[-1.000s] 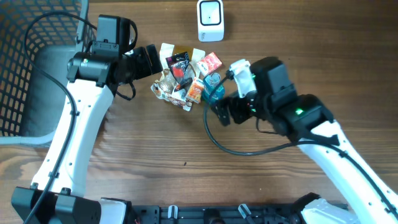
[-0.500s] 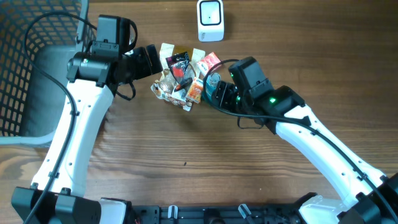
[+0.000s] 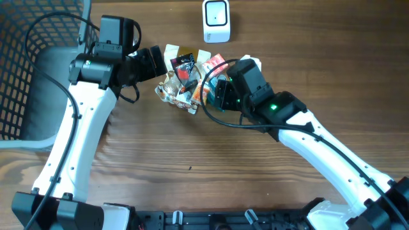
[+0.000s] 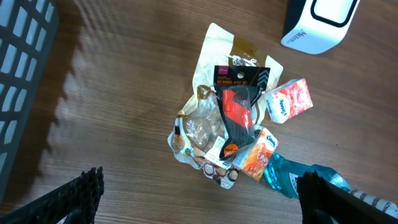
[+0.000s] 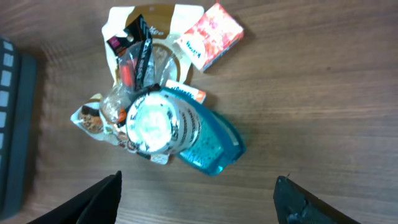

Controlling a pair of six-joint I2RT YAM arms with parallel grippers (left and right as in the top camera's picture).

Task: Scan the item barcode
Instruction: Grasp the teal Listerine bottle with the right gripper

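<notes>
The right arm (image 3: 332,153) reaches in across the wooden tabletop (image 3: 166,166) from the near right side. The right pincer (image 5: 198,180) hangs over the bottle (image 5: 186,134) with its fingers (image 5: 99,198) spread wide, one on each side. In the wrist view neither finger touches the bottle, so this pincer is released.

The bottle is blue with a white cap. It sits at the near right edge of the pile (image 3: 182,80), cap end up.

A little farther on, the pile holds a clear crinkled wrapper (image 4: 202,127), an orange packet (image 4: 256,158), and a black card (image 4: 239,102) with a red piece on it, lying over a tan pouch (image 4: 217,50). A red-and-white tissue pack (image 4: 287,101) lies on the pile's right side.

The left pincer (image 4: 200,177) hovers by the pile's left side, fingers wide apart and grasping nothing.

Farthest off, the white scanner (image 3: 216,21) stands beyond the pile, apart from it. A wire basket (image 3: 25,64) sits at the far left.
</notes>
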